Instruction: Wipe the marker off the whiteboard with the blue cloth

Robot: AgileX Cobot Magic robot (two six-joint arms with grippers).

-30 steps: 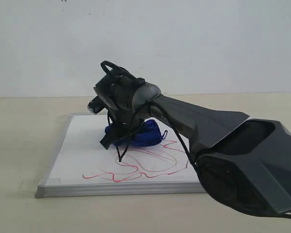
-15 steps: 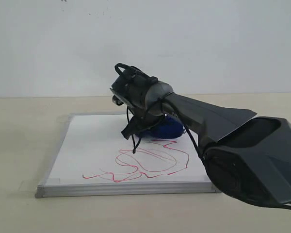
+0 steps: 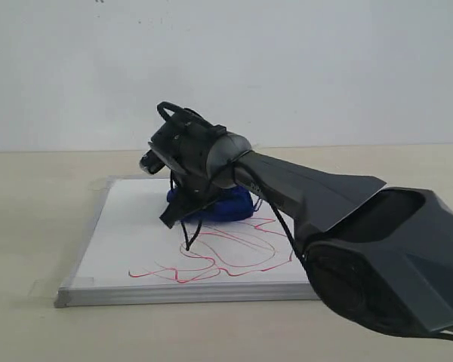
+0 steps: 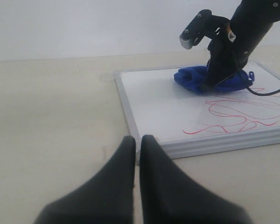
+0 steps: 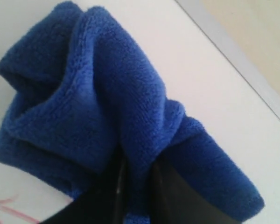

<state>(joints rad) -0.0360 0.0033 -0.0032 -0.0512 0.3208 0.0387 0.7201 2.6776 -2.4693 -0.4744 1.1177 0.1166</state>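
The whiteboard (image 3: 128, 234) lies flat on the beige table, its silver frame (image 4: 126, 112) showing in the left wrist view. Red marker scribbles (image 3: 226, 256) loop over its near right part, also seen as red lines (image 4: 242, 114). The blue cloth (image 3: 223, 205) is bunched on the board's far middle, pressed down under my right gripper (image 3: 204, 197), which is shut on a fold of the blue cloth (image 5: 98, 102). My left gripper (image 4: 137, 140) is shut and empty, hovering over the table just off the board's corner.
The right arm's black body (image 3: 377, 249) covers the board's right side. A thin black cable (image 3: 192, 230) hangs from the wrist onto the board. A plain white wall (image 3: 287, 60) stands behind the table.
The right gripper with the cloth swung right half a second ago and has come back left to about where it was a second ago. The scribbles look unchanged.
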